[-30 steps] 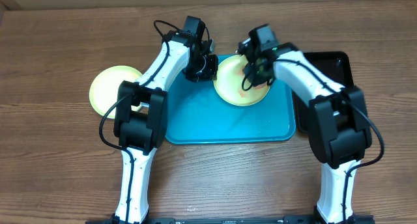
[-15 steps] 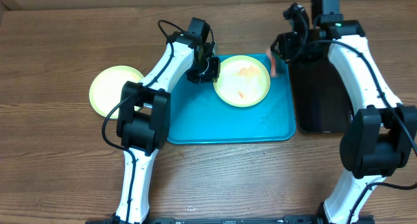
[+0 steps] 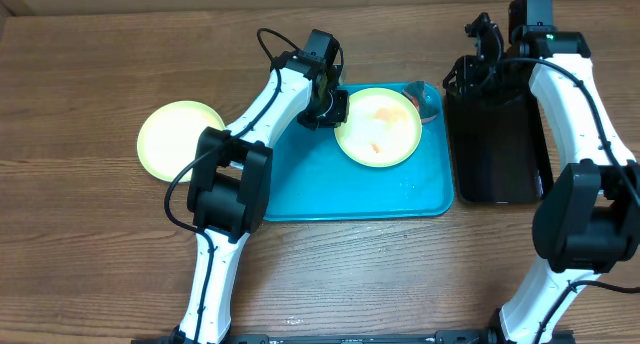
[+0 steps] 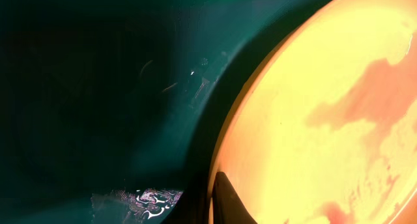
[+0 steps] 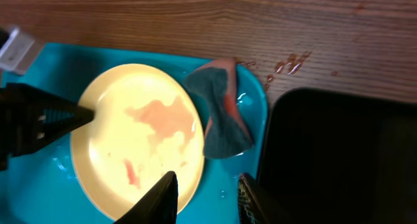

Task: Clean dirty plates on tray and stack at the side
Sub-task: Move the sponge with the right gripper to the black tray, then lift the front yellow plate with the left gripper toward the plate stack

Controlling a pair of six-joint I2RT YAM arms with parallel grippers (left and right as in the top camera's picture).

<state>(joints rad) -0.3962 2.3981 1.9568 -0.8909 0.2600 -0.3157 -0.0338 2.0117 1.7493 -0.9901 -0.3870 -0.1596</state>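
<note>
A yellow-green rimmed plate (image 3: 378,127) with red smears lies on the turquoise tray (image 3: 300,184). My left gripper (image 3: 335,109) is shut on its left rim. The left wrist view shows the smeared plate (image 4: 326,120) close up, with one finger (image 4: 221,204) over its edge. My right gripper (image 3: 478,62) is open and empty above the far end of the black tray. Its fingers (image 5: 207,201) hang right of the plate (image 5: 130,146). A second yellow-green plate (image 3: 180,139) sits on the table at the left. No light-blue rimmed plate shows.
A grey-blue cloth (image 3: 428,99) with a red stain lies in the tray's far right corner, beside the plate, and shows in the right wrist view (image 5: 218,113). A black tray (image 3: 500,154) stands right of the turquoise one. Red drops mark the wood behind it.
My right gripper left the plate, moved right over the black tray and let go of the cloth in the tray's corner. The plate and my left gripper shifted slightly right.
</note>
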